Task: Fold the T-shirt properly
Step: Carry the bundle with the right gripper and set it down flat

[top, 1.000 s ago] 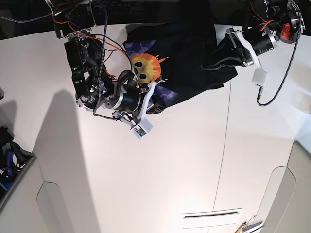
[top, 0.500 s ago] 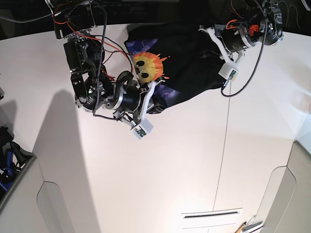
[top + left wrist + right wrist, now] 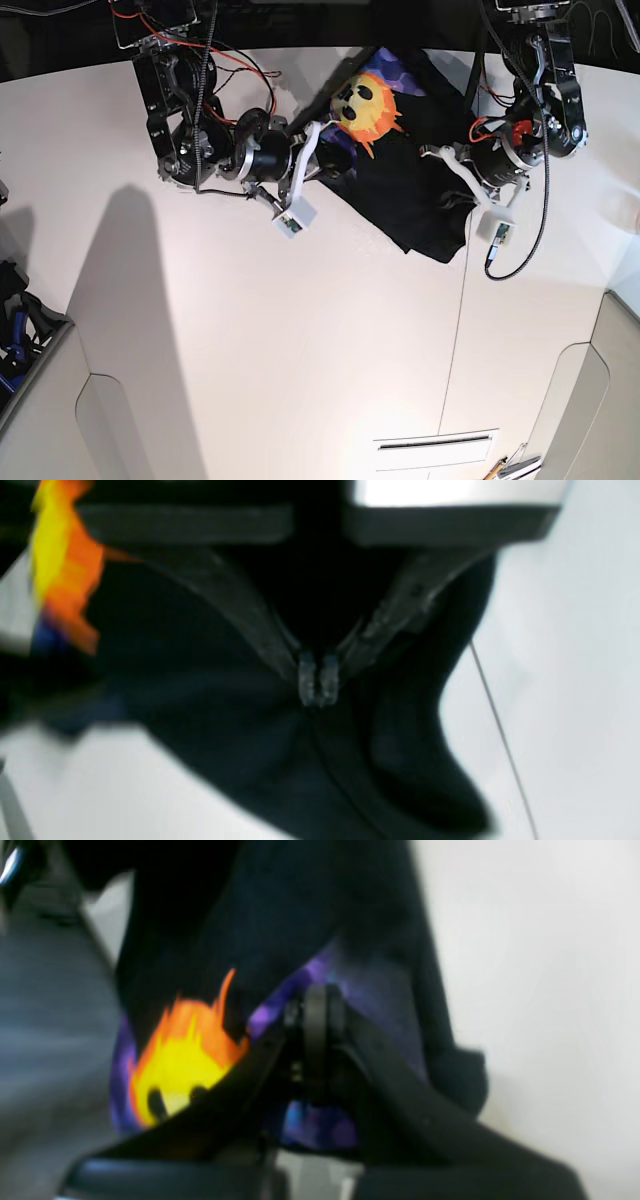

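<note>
Left wrist view: left gripper [image 3: 318, 680] fingertips pressed together, pinching black cloth of T-shirt [image 3: 250, 730]; cloth hangs below and either side, orange-yellow print far left, white table [image 3: 575, 655] to right.

Right wrist view: right gripper [image 3: 316, 1012] clamped on T-shirt's purple printed area; sun-face print [image 3: 182, 1060] just left of fingers.

Base view: T-shirt [image 3: 415, 190] bunched between both grippers, sun-face up near right gripper [image 3: 330, 160].

Looks like a robotics lab/test bench. Plain white table [image 3: 300, 330] w/ a panel seam, two arms w/ exposed red/black wiring [image 3: 215, 75] and bare motor housings, dangling black cable [image 3: 520, 255] on the other arm, no home furnishings.
</note>
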Controlling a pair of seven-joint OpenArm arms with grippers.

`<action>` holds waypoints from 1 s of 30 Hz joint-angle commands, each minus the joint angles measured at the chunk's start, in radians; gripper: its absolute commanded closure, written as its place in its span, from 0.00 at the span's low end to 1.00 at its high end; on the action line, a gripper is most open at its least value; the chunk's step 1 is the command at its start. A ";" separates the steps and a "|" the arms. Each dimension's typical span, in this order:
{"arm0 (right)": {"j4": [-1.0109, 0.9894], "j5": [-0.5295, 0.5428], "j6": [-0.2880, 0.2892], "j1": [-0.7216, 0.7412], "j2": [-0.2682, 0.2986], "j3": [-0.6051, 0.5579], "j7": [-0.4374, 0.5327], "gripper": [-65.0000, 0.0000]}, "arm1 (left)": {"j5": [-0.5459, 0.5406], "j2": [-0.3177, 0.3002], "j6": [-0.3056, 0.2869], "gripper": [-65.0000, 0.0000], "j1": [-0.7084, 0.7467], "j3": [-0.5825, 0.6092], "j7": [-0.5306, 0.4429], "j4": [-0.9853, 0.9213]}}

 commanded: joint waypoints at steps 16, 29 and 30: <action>0.276 0.016 0.019 0.057 -0.097 -0.048 0.046 1.00 | -0.152 -0.016 -0.019 1.00 0.027 -0.109 0.037 0.261; -0.028 -0.223 -0.011 0.054 -0.122 -0.304 0.163 1.00 | -0.108 -0.017 0.036 1.00 0.033 -0.303 0.019 0.261; -0.050 -0.246 -0.023 0.054 -0.121 -0.301 0.162 1.00 | -0.112 -0.016 0.036 1.00 0.035 -0.303 0.019 0.261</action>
